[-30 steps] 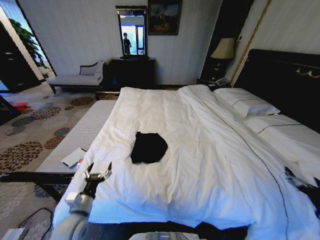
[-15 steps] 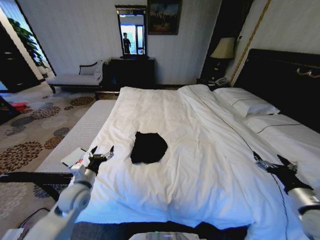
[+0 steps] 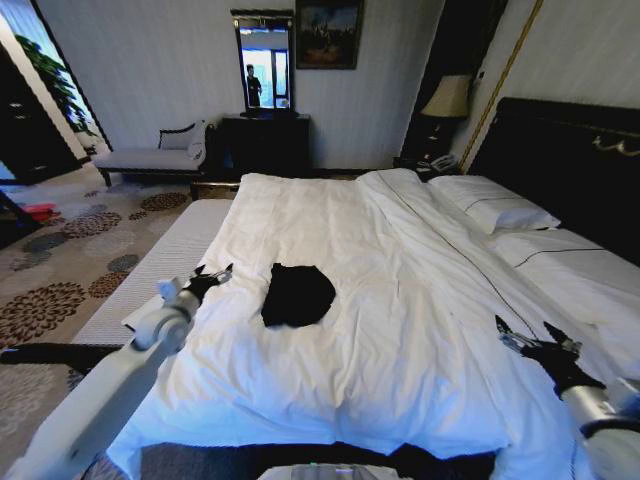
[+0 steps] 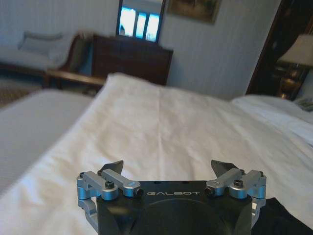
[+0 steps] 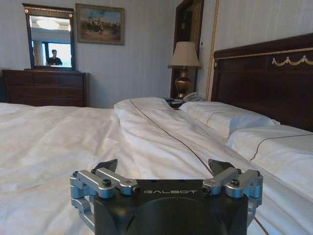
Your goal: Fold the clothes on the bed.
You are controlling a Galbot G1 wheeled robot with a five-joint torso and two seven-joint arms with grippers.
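Note:
The clothes point(image 3: 297, 294) are one small black garment lying crumpled on the white duvet of the bed point(image 3: 400, 300), left of its middle. My left gripper point(image 3: 210, 275) is open. It hovers at the bed's left edge, a short way left of the clothes and apart from them. In the left wrist view the open left gripper point(image 4: 167, 167) points along the duvet, with a dark patch of fabric point(image 4: 288, 220) beside its body. My right gripper point(image 3: 530, 335) is open too, low over the duvet far to the right of the clothes. The right wrist view has the right gripper point(image 5: 164, 165) facing along the duvet, with the pillows off to the right.
A grey bench point(image 3: 150, 270) runs along the bed's left side with a booklet point(image 3: 140, 318) on it. White pillows point(image 3: 495, 210) lie against the dark headboard point(image 3: 570, 160). A dresser with a mirror point(image 3: 265, 140), a chaise point(image 3: 150, 158) and a lamp point(image 3: 447, 98) stand beyond.
My left arm has stretched forward from the near left corner to the bed's left edge beside the clothes. The right gripper has come in over the duvet on the right.

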